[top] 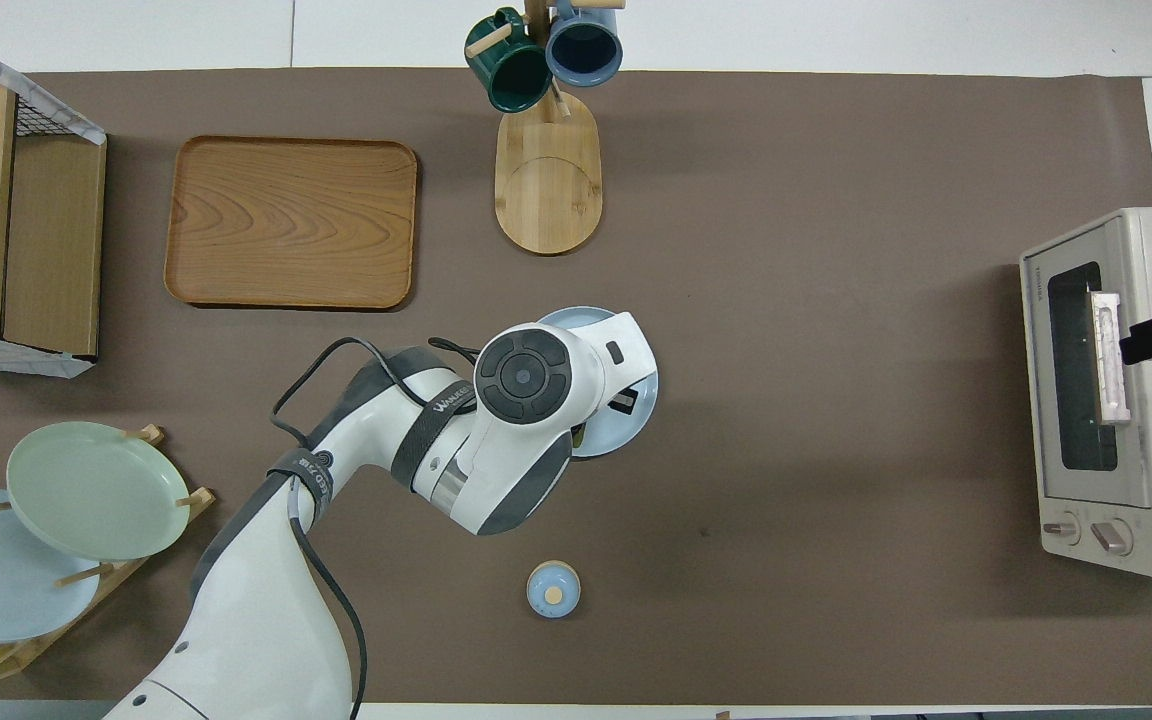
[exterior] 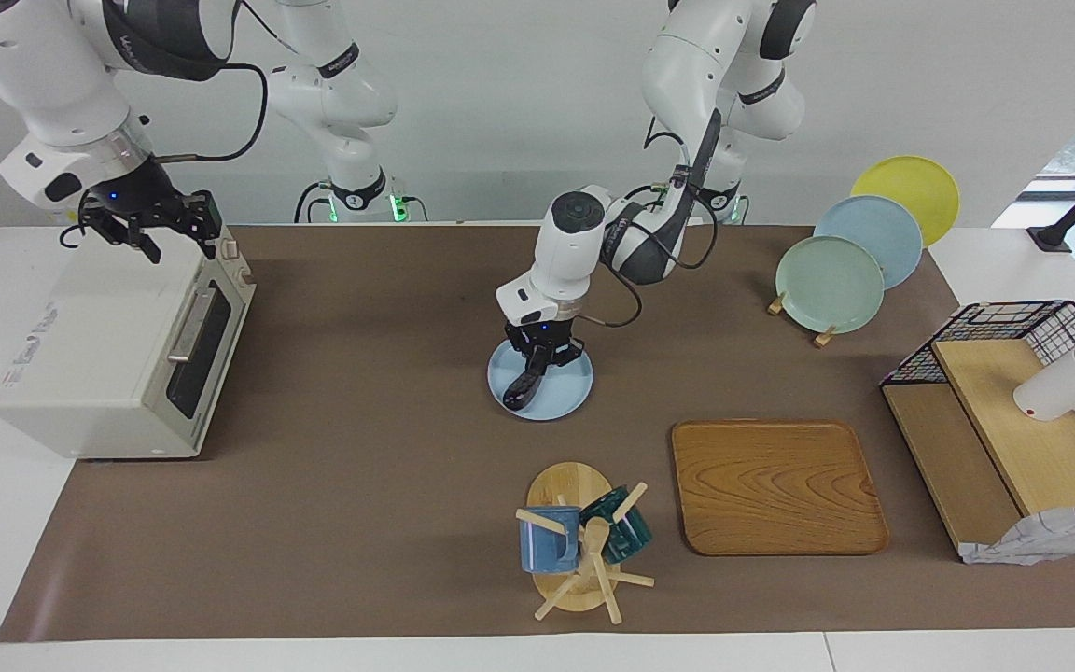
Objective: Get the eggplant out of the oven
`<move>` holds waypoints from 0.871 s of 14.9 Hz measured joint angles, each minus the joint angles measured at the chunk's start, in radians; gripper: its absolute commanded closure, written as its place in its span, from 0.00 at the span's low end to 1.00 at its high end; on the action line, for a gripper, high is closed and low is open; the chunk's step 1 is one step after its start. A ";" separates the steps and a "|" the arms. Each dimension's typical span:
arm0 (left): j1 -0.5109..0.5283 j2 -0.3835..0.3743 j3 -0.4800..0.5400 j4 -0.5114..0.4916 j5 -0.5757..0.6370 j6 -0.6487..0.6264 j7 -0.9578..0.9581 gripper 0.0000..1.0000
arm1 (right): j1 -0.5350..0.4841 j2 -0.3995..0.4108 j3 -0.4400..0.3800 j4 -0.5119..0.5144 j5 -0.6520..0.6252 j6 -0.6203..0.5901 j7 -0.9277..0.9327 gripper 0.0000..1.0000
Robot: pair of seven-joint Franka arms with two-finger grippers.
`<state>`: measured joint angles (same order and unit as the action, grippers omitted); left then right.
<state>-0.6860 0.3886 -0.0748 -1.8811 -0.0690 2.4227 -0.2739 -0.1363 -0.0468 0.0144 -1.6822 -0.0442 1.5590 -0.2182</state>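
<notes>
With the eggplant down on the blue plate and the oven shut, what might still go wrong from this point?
1. The left gripper is closing on the eggplant, which lies on the blue plate; lifting without letting go could drag it off or shift the plate.
2. The eggplant's end sits near the plate's rim, so it might roll off once released.
3. The right gripper hangs just over the oven; a low retreat could clip its top.

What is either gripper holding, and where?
Left gripper is closing on the dark purple eggplant's upper end, over the light blue plate. Right gripper holds nothing.
</notes>
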 measured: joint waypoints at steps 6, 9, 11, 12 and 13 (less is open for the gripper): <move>0.048 -0.033 0.005 0.009 -0.027 -0.054 0.002 1.00 | 0.023 0.011 0.001 0.011 -0.002 0.000 0.039 0.00; 0.141 -0.106 0.008 0.030 -0.080 -0.149 0.034 1.00 | 0.059 0.025 -0.004 0.024 -0.010 0.000 0.054 0.00; 0.227 -0.139 0.010 0.065 -0.098 -0.224 0.068 1.00 | 0.068 0.025 -0.013 0.024 -0.011 0.000 0.056 0.00; 0.282 -0.144 0.012 0.091 -0.112 -0.257 0.096 1.00 | 0.068 0.025 -0.018 0.024 -0.011 0.000 0.056 0.00; 0.336 -0.143 0.014 0.110 -0.122 -0.275 0.125 1.00 | 0.068 0.025 -0.022 0.024 -0.011 0.000 0.056 0.00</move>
<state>-0.3497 0.2461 -0.0611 -1.7707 -0.1914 2.1474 -0.1491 -0.0686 -0.0221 -0.0077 -1.6579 -0.0550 1.5592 -0.1624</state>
